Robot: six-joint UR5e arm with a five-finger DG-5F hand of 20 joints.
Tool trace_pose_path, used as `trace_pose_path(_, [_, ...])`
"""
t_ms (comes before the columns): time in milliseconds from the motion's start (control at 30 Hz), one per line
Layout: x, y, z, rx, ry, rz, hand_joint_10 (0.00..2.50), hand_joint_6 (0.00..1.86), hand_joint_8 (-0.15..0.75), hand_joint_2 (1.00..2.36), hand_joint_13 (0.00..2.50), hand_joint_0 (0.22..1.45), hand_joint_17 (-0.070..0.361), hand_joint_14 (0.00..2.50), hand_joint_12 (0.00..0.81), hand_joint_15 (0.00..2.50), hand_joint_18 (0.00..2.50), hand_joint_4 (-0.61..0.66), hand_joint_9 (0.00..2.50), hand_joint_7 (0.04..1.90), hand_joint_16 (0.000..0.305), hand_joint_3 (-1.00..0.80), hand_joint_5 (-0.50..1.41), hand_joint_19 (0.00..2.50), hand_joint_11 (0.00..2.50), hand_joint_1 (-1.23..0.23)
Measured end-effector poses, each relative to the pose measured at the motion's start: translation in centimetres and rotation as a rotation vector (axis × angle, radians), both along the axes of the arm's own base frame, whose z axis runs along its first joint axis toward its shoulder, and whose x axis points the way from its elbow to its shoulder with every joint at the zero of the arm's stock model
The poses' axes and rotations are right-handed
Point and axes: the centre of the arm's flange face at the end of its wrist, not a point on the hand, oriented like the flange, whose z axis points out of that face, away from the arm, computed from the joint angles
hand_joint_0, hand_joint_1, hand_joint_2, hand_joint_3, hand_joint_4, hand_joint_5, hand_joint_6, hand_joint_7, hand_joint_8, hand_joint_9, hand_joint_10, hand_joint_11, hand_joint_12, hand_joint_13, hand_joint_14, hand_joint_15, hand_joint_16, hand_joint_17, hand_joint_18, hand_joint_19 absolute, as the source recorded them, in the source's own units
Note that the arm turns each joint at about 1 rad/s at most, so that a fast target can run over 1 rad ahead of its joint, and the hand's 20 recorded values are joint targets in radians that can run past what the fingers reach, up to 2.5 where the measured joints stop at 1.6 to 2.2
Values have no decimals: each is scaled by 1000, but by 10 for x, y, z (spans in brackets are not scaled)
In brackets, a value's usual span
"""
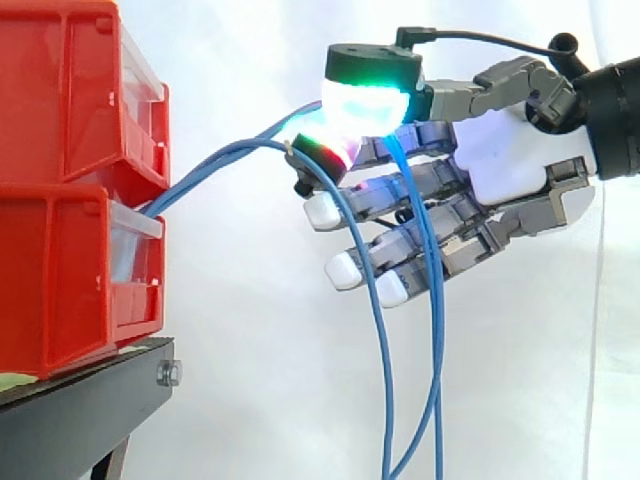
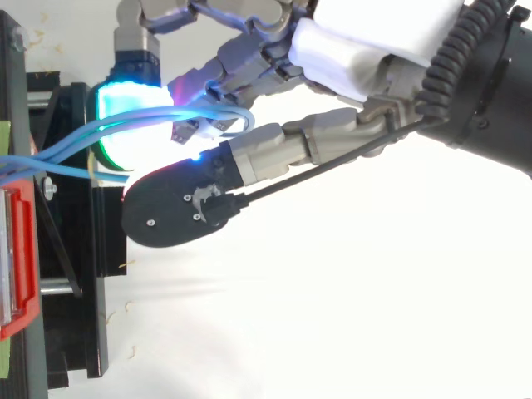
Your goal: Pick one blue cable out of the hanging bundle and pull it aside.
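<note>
grasp step is being done: a blue cable [image 1: 384,340] is being pinched between thumb pad [image 1: 365,100] and one finger pad [image 1: 325,150] of the hand [image 1: 500,160], remaining fingers loosely straight. cable is being fed from the lower red bin [image 1: 60,290] at 9 o'clock, hanging toward 6. next, a pull toward 3 is being called for; single strand can't be confirmed.

The cables [image 1: 388,400] run off the lower edge in the side view. Their upper ends are hidden inside the bins [image 1: 60,200], which the left edge cuts off.
</note>
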Motion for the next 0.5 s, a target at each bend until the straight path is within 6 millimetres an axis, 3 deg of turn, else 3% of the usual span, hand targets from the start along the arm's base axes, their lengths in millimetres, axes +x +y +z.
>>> trace_pose_path(100, [0, 0, -1, 0, 1, 1, 12, 720, 231, 1000, 665, 476, 129, 19, 405, 445, 533, -54, 892, 1263, 57, -500, -113, 529, 391, -604])
trace_pose_path(200, [0, 0, -1, 1, 2, 2, 15, 672, 234, 1000, 685, 491, 131, 19, 413, 452, 545, -41, 921, 1318, 58, -500, -96, 553, 389, -446])
trace_pose_path(500, [0, 0, -2, 0, 3, 2, 12, 651, 244, 1000, 702, 497, 133, 19, 419, 469, 549, -42, 954, 1350, 59, -500, -90, 573, 394, -326])
